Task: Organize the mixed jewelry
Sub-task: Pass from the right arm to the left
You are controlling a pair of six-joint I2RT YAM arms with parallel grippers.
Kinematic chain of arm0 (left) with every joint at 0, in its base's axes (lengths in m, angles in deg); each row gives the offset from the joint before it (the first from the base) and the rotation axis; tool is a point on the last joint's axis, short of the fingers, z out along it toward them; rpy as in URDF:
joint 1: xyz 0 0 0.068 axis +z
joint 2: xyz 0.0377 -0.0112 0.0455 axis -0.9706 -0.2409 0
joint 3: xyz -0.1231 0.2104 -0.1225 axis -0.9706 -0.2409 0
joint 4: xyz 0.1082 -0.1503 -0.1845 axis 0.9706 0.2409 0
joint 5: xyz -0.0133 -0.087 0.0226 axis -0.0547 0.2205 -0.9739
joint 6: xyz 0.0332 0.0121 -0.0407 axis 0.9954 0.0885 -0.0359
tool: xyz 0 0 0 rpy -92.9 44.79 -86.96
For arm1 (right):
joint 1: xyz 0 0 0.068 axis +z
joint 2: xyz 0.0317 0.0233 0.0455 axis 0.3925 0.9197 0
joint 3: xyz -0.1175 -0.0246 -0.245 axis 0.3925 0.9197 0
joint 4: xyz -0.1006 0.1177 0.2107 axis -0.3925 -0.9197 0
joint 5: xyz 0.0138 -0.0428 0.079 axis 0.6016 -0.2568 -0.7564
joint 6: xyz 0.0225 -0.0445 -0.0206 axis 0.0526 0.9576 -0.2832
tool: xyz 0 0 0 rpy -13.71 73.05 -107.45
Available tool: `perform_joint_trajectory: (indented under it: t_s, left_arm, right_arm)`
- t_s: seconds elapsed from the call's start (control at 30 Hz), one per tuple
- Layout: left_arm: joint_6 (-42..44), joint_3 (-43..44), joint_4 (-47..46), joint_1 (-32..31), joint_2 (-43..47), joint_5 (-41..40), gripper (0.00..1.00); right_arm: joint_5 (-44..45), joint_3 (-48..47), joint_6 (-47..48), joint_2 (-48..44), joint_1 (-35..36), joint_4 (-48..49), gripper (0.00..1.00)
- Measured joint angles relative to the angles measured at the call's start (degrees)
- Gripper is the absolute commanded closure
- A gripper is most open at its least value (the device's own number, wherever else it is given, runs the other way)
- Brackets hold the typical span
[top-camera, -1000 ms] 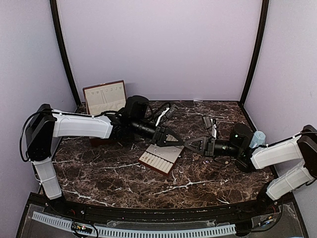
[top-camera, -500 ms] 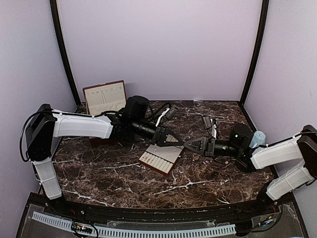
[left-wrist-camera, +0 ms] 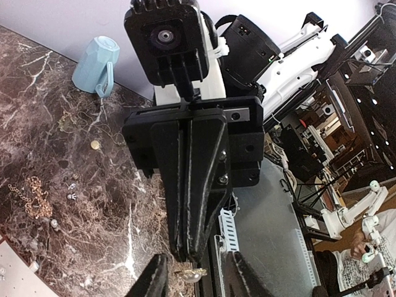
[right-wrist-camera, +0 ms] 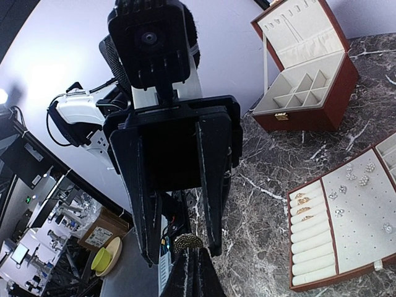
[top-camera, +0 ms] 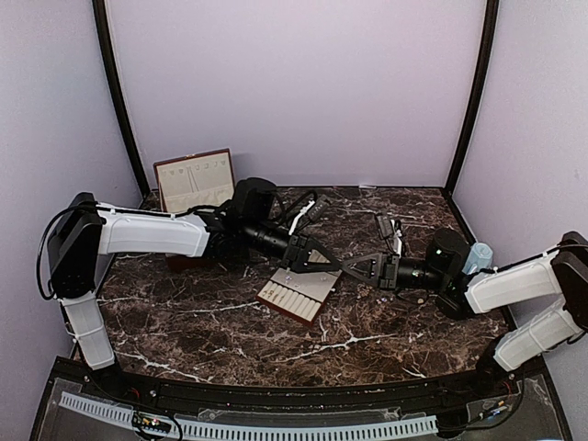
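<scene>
Jewelry too small for the top view shows in both wrist views: a small gold piece [right-wrist-camera: 185, 242] pinched by the clenched right end effector [right-wrist-camera: 193, 273] between the released left end effector's [left-wrist-camera: 198, 279] spread fingers, and loose chains [left-wrist-camera: 34, 198] on the bench [left-wrist-camera: 117, 210] farther right.

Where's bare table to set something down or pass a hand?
Free: marble between slotted tray and near edge; also front left. Crowded: centre, where left pincer meets right pincer holding a gold piece; loose jewelry lies between tray and cup.
</scene>
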Motion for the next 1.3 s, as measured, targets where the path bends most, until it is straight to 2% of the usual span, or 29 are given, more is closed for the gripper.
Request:
perform_joint_trajectory:
  t_s: [0.23,0.4,0.87,1.3]
  left_arm:
    - [-0.13,-0.02,-0.07,-0.09,0.02,-0.42,0.48]
    - [-0.24,-0.15,-0.15,-0.20,0.02,-0.63,0.47]
    - [-1.16,-0.55,-1.38,-0.22,0.02,-1.11,0.74]
    - [-1.31,-0.83,-1.36,-0.20,0.02,-1.79,0.89]
  right_arm:
    - [0.55,0.00,-0.02,0.00,0.00,0.00,1.00]
    - [0.79,0.00,-0.02,0.00,0.00,0.00,1.00]
    - [0.87,0.00,0.00,0.00,0.00,0.00,1.00]
    - [0.90,0.02,0.00,0.00,0.00,0.00,1.00]
